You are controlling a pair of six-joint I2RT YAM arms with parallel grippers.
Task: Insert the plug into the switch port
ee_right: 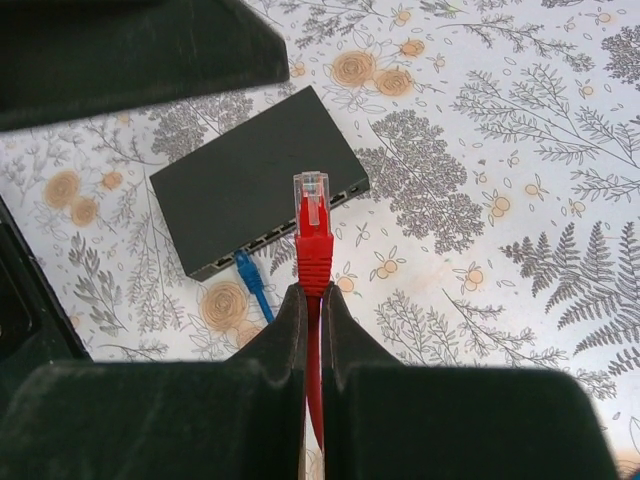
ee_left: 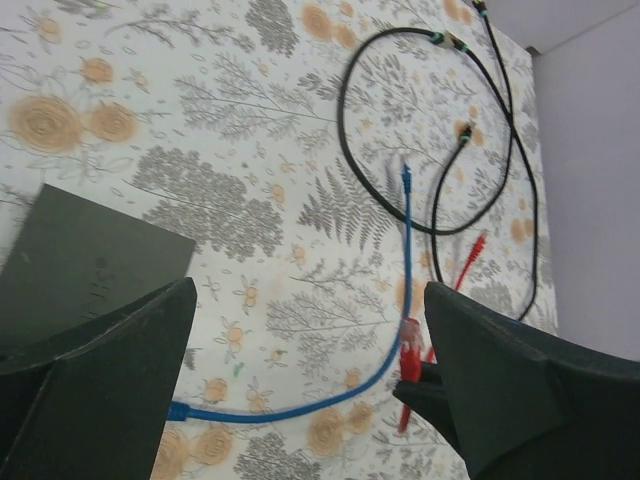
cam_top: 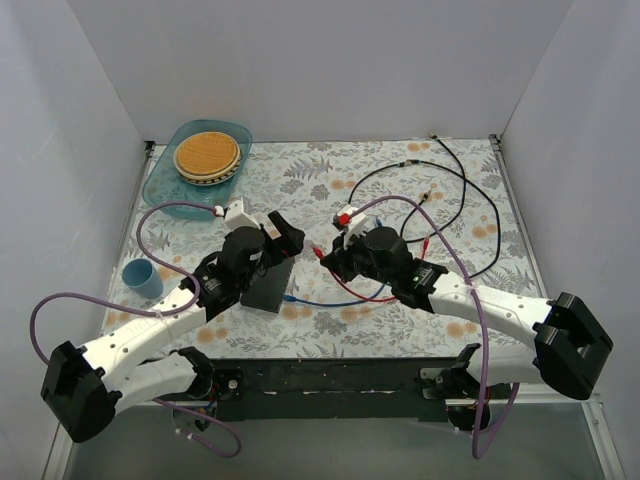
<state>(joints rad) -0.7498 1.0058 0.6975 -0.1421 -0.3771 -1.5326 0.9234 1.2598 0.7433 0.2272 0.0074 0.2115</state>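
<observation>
The switch (cam_top: 268, 290) is a flat black box on the flowered cloth, also seen in the right wrist view (ee_right: 250, 175) and the left wrist view (ee_left: 90, 260). A blue plug (ee_right: 246, 268) sits in one of its sockets. My right gripper (ee_right: 313, 300) is shut on the red cable just behind the red plug (ee_right: 312, 215). The plug points at the switch's socket row, a short way off and above the cloth. My left gripper (ee_left: 310, 370) hangs open over the switch's far end with nothing between its fingers. The red plug (ee_left: 410, 355) shows near its right finger.
The blue cable (cam_top: 330, 300) curves across the cloth between the arms. Black cables (cam_top: 450, 200) loop at the back right. At the back left a teal tray (cam_top: 165, 180) holds a round tan disc. A blue cup (cam_top: 142, 278) stands at the left edge.
</observation>
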